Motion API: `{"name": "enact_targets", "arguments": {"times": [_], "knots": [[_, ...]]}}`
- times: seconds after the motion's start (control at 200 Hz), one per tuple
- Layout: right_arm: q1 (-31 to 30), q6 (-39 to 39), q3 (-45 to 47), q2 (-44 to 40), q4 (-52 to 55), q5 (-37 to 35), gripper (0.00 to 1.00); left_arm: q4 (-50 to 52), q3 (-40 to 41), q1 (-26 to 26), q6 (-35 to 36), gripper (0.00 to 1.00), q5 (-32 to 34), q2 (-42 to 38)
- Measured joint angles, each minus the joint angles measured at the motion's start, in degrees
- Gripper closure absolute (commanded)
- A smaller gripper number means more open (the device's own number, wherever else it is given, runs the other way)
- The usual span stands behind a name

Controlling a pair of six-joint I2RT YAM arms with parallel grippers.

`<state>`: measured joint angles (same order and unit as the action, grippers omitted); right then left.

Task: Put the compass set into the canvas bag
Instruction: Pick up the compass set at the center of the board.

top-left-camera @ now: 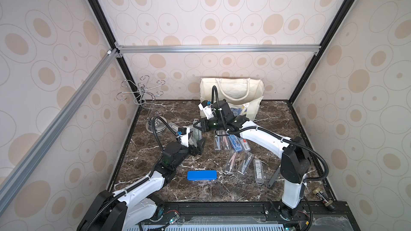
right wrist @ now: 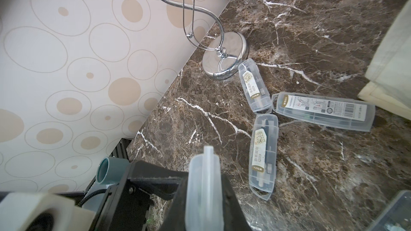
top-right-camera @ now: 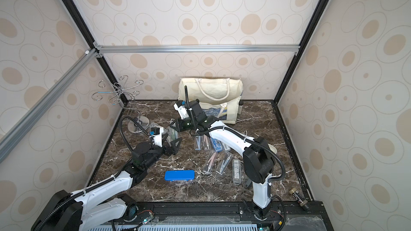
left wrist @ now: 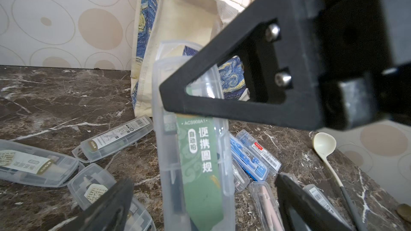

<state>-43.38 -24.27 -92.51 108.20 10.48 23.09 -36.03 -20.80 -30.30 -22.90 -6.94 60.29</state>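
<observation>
Handover above table [top-left-camera: 200, 194]: compass set [left wrist: 195, 152] in clear case, upright, clamped at upper end by right gripper [top-left-camera: 196, 126]. Left gripper [top-left-camera: 198, 146] spread wide around lower end, not gripping, likely to free it for carrying. Bag [top-left-camera: 231, 89] propped against back wall, near, behind right gripper.

Up high, both top views hang above the near edge of the bench [top-left-camera: 200, 192], tilted down toward the back wall, wide enough for both arms and the canvas bag [top-left-camera: 255, 89]. Down low, the left wrist camera sits tight behind the left gripper [left wrist: 204, 178], facing the bag, the compass set [left wrist: 195, 152] right in its face. The right wrist camera peers past the right gripper [right wrist: 202, 181] toward the chrome stand [right wrist: 224, 58] and the left wall. Both wrist views share that set and three loose cases [right wrist: 263, 154].
</observation>
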Motion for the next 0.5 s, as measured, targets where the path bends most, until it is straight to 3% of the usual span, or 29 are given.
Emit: {"name": "enact_targets", "arguments": {"times": [0.28,0.5], "knots": [[2.2,4.9,-8.3,0.0,7.0,-3.6,0.85,1.0,3.0,0.0,1.7,0.00,0.9,-9.2],[7.4,8.2,-16.4,-0.7,8.8,-5.1,0.85,2.7,4.8,0.0,1.7,0.00,1.7,-11.0]]}}
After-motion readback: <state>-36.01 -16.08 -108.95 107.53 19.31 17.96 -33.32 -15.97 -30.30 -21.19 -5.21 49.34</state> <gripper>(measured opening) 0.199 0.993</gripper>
